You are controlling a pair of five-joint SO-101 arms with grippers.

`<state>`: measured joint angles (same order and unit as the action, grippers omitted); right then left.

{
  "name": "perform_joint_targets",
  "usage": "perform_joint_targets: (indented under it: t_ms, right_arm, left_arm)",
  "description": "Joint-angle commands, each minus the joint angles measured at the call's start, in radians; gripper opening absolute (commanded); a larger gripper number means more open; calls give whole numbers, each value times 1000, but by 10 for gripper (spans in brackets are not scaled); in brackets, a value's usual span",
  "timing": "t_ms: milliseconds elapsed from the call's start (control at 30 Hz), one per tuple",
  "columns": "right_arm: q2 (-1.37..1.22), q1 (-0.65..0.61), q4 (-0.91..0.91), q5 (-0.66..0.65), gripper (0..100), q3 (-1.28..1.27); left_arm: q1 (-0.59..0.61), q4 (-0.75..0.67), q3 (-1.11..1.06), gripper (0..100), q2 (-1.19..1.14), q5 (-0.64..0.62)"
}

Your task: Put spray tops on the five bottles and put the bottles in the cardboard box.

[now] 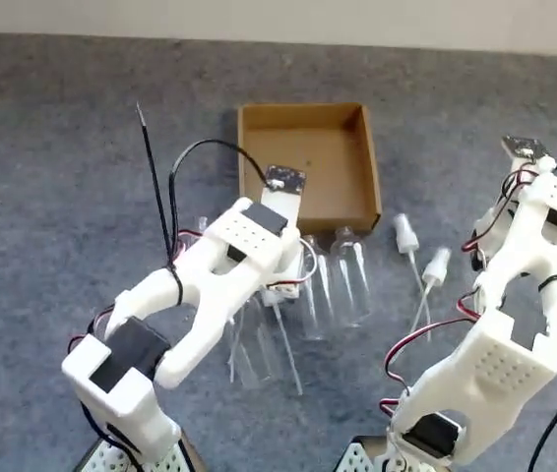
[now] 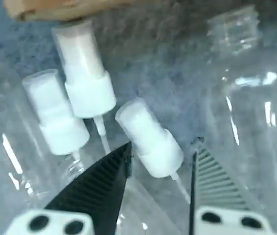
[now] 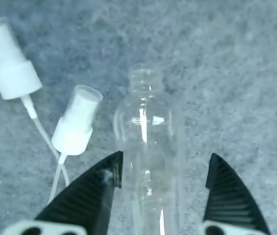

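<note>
Straddling a loose spray top (image 2: 150,144) with jaws apart, the left pincer (image 2: 163,143) likely must close on it next, while the right pincer (image 3: 165,157), wider apart, frames an uncapped bottle (image 3: 150,122) on the bench (image 1: 62,147), nearer than the cardboard box (image 1: 372,167).

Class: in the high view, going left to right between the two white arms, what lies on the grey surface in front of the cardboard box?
Clear plastic bottle → second clear plastic bottle → white spray top with thin tube → second white spray top.
</note>
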<state>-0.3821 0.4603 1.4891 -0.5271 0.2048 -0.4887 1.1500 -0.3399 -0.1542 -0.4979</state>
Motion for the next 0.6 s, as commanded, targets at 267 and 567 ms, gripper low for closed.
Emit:
perform_joint_targets:
  t_ms: [267,567]
  right_arm:
    - [58,13,-5,0,228,44]
    - [64,13,-4,-2,228,45]
  left_arm:
    - [-4,-103,16,95,-147,84]
    - [22,49,176,95,10,157]
